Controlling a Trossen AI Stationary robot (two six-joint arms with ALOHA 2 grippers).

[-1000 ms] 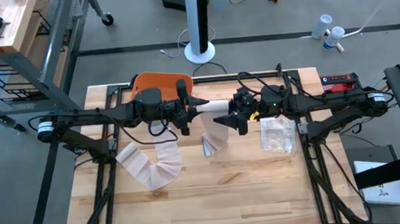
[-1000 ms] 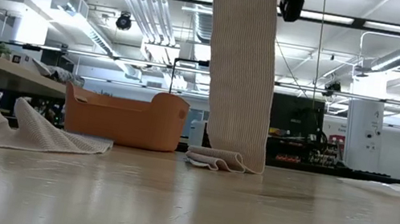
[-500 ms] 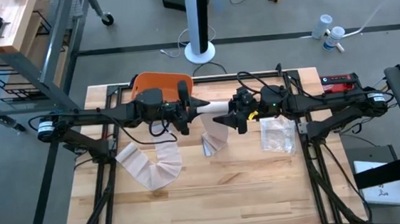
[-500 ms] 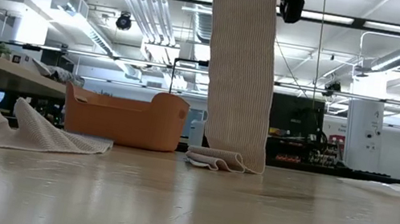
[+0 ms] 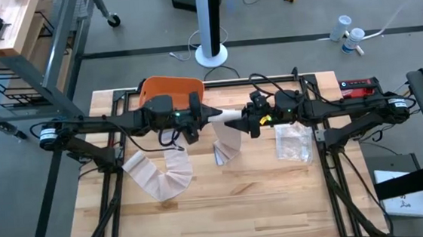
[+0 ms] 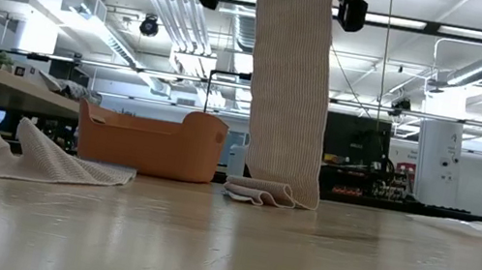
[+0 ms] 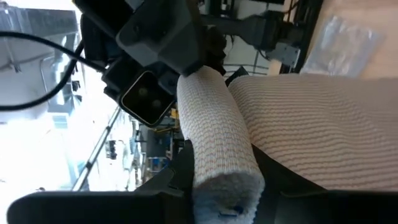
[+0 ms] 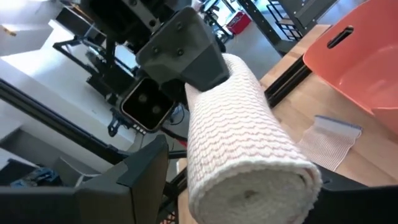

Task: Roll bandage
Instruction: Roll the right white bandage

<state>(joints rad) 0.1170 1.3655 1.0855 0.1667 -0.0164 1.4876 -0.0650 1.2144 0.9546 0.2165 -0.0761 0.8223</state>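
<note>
A white ribbed bandage roll (image 5: 226, 116) is held level above the table between my two grippers. My left gripper (image 5: 198, 116) is shut on its left end and my right gripper (image 5: 248, 120) on its right end. From the roll a loose strip (image 6: 285, 84) hangs straight down, and its lower end (image 6: 270, 195) lies folded on the table. The left wrist view shows the roll (image 7: 214, 143) along its length with the strip (image 7: 323, 130) beside it. In the right wrist view the roll (image 8: 242, 149) runs toward the left gripper. My left gripper pinches the roll's left end (image 7: 224, 186) between its two fingers (image 7: 177, 174), coming level from the table's left, along the roll. The roll is lifted clear and lies level. My right gripper has the roll's right end (image 8: 249, 193) between its two fingers (image 8: 143, 177), coming level from the table's right, along the roll. The strip hangs slack below.
An orange basket (image 5: 170, 88) stands at the far edge behind the left arm. A second unrolled bandage (image 5: 159, 175) lies on the table's left part. A clear plastic bag (image 5: 293, 141) lies under the right arm. Bare wood (image 5: 226, 208) fills the near half.
Both grippers have turned a little about the roll's long axis while staying in place. The roll stays level between them, and the strip's folded lower end stays on the table.
</note>
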